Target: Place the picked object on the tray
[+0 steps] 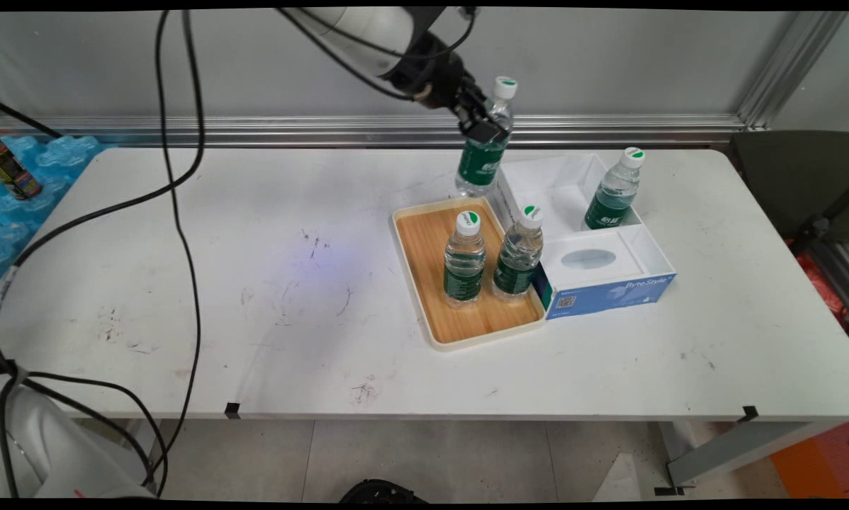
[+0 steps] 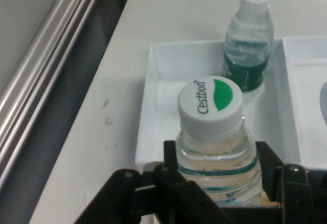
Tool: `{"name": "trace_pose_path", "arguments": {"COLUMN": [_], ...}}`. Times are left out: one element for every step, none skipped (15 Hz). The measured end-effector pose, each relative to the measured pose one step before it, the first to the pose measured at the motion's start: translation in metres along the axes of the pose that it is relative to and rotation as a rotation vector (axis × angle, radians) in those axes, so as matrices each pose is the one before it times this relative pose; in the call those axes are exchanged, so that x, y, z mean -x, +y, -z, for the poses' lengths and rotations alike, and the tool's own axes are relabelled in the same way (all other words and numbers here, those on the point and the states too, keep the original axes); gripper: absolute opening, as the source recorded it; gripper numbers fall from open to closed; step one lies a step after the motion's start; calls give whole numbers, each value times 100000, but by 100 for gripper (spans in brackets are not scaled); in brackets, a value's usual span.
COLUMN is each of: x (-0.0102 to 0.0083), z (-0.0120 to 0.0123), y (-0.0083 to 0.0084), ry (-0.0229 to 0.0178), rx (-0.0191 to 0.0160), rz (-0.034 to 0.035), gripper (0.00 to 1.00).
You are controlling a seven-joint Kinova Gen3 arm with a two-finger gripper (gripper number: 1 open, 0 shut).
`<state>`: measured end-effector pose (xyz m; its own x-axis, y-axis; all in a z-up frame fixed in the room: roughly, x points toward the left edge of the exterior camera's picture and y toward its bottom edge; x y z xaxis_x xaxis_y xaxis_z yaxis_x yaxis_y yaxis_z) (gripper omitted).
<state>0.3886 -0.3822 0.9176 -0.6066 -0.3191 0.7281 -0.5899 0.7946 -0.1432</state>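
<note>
Main view: hand (image 1: pixel 487 126) is clamped on a bottle (image 1: pixel 482 159), gripping it high on the body just under the neck. Bottle hangs off the table (image 1: pixel 183 283), tilted slightly, its base over the far end of the tray (image 1: pixel 467 333), near the tray's corner w/ the white box (image 1: pixel 559 180). Two more bottles stand upright on the tray: left one (image 1: pixel 464 261) and right one (image 1: pixel 519 253), close together, right one just beside the tissue box (image 1: pixel 609 280). A 4th bottle (image 1: pixel 614 191) stands in the white box at its far right side from the tray. Black cables (image 1: pixel 183 212) hang well left of the tray.

Risks, as I judge them: grip is high and the bottle is smooth and rounded, so it could slide or swing in the fingers. If it comes down as tilted, the base may catch the tray rim or the white box wall and topple, and a fall toward the near side could knock the 2 tray bottles over, since they stand tight together.

Hand view: fingers (image 2: pixel 179 178) close on both sides of the held bottle (image 2: pixel 217 147), cap facing the camera. Beyond it lies the white box (image 2: pixel 153 127) w/ the 4th bottle (image 2: pixel 249 45) upright in its far corner. Table edge and wall rail at left. Tray is hidden here, so clearance under the base can't be told from this view.
</note>
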Motion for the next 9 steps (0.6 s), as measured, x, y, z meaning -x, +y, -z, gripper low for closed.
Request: {"name": "trace_pose_path", "arguments": {"x": [409, 602, 674, 662, 517, 329, 482, 525, 468], "z": [93, 90, 0, -149, -192, -169, -278, -377, -450], "y": [-11, -17, -19, 3, 21, 10, 51, 51, 46], "ry": [1, 144, 303, 458, 493, 381, 572, 697, 842], "rx": [181, 206, 219, 284, 258, 196, 300, 338, 220], "rz": [-280, -486, -550, -623, -504, -288, -426, -445, -348], "gripper": [0, 0, 0, 0, 0, 0, 0, 0, 0]}}
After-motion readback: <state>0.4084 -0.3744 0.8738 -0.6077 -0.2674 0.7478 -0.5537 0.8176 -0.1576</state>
